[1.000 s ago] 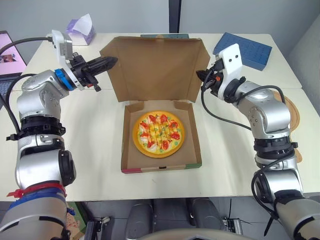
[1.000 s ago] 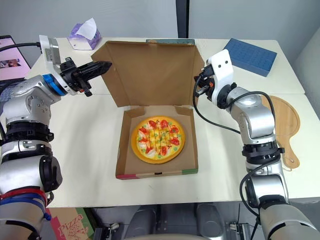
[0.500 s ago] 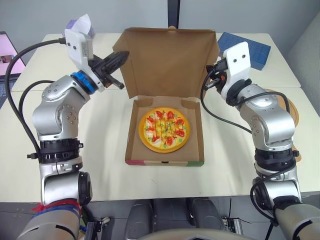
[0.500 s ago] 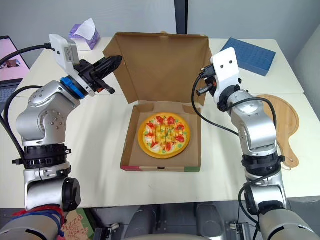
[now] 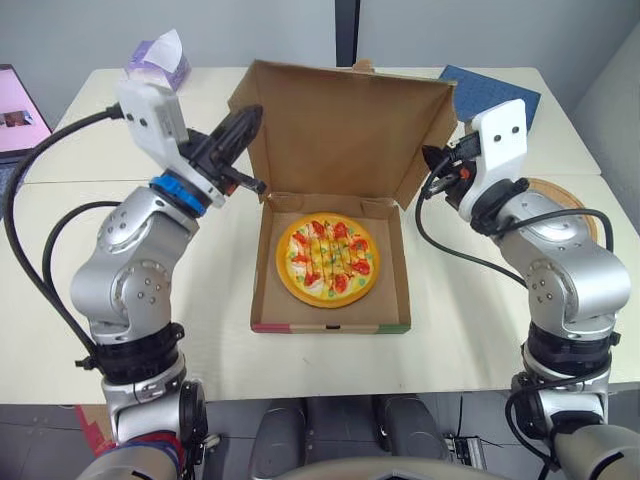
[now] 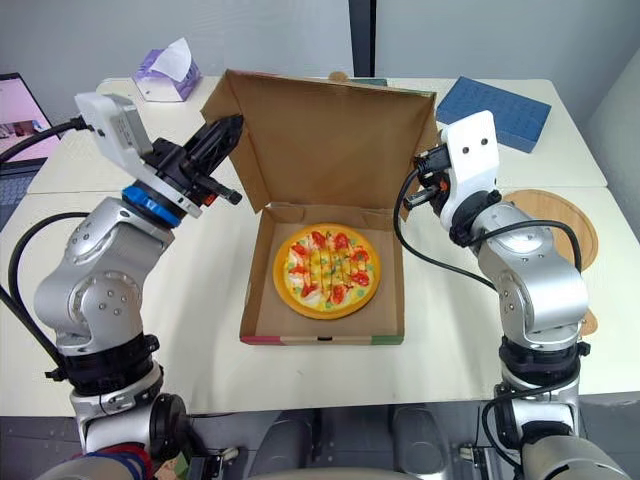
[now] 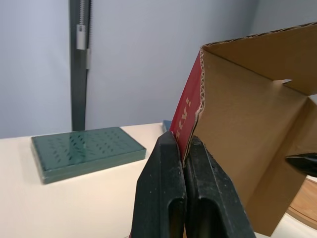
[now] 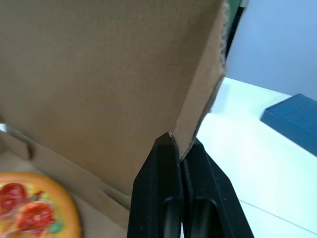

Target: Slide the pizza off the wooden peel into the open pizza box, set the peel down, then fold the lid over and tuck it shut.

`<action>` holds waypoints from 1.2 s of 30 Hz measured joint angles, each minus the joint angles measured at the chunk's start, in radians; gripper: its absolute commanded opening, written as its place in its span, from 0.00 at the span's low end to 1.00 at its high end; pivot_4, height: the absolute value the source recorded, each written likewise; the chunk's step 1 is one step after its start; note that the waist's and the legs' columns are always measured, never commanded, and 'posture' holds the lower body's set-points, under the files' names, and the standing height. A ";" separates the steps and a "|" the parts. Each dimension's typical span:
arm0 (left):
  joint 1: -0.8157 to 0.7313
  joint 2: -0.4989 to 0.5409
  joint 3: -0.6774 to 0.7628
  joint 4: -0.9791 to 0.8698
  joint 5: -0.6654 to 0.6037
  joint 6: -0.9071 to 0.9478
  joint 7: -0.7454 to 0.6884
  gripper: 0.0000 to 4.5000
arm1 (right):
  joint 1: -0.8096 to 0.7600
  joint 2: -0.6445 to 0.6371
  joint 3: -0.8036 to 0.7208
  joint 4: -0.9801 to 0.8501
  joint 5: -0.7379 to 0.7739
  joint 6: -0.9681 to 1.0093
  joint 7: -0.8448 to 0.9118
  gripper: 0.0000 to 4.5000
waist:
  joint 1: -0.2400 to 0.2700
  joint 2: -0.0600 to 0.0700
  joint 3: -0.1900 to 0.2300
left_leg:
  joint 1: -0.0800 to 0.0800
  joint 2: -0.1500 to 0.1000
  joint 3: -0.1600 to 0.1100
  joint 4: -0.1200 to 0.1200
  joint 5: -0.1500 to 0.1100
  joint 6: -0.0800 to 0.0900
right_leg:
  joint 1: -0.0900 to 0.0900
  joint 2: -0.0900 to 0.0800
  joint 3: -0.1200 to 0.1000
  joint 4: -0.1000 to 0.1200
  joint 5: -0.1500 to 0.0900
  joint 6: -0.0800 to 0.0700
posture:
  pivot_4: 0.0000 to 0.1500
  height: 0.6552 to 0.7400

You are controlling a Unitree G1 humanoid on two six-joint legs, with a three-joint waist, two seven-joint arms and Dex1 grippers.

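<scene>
Nearest us, the box (image 5: 330, 322) sits flat on the table (image 5: 210, 340), its front wall towards us. The pizza (image 5: 328, 259) lies inside on the floor of the box, roughly centred and clear of the walls.

Behind the pizza the lid (image 5: 340, 130) stands near upright on its rear hinge, leaning slightly forward. The left gripper (image 7: 181, 141) is clenched on the lid's left side edge, with the corrugated card nipped between its fingers. The right gripper (image 8: 179, 144) is likewise clenched on the right side edge. Both holds are high on the lid, well above the hinge.

The peel (image 6: 578, 228) lies flat on the table beyond the right arm, apart from the box. We judge that step done.

We judge the lid light, thin and easily creased. Uneven pulls from the two sides would twist it. The edge holds suit swinging it down. For the tuck, we would press near the front edge, so that the flaps enter inside the walls. The base is also light and may skid on the table.

Farthest off are a blue slab (image 5: 480, 85), tissues (image 5: 158, 60) and a laptop (image 5: 20, 110)
</scene>
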 measured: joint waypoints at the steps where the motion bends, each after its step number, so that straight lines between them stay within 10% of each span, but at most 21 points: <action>1: 0.016 -0.004 0.001 -0.011 -0.001 -0.004 0.007 0.00 | 0.009 0.010 -0.001 -0.016 0.009 0.010 -0.001 0.01 | 0.000 0.000 0.000 | 0.000 0.000 0.000 0.000 0.000 0.000 | 0.000 0.000 0.000 0.000 0.000 0.000 | 1.00 1.00; 36: 0.667 -0.083 -0.109 -0.246 -0.029 -0.332 -0.043 0.00 | 0.419 0.048 0.050 -0.162 0.046 -0.218 0.017 0.01 | 0.014 -0.001 -0.008 | 0.005 0.000 0.000 0.000 0.000 0.000 | 0.008 0.000 0.000 -0.006 -0.003 -0.001 | 1.00 1.00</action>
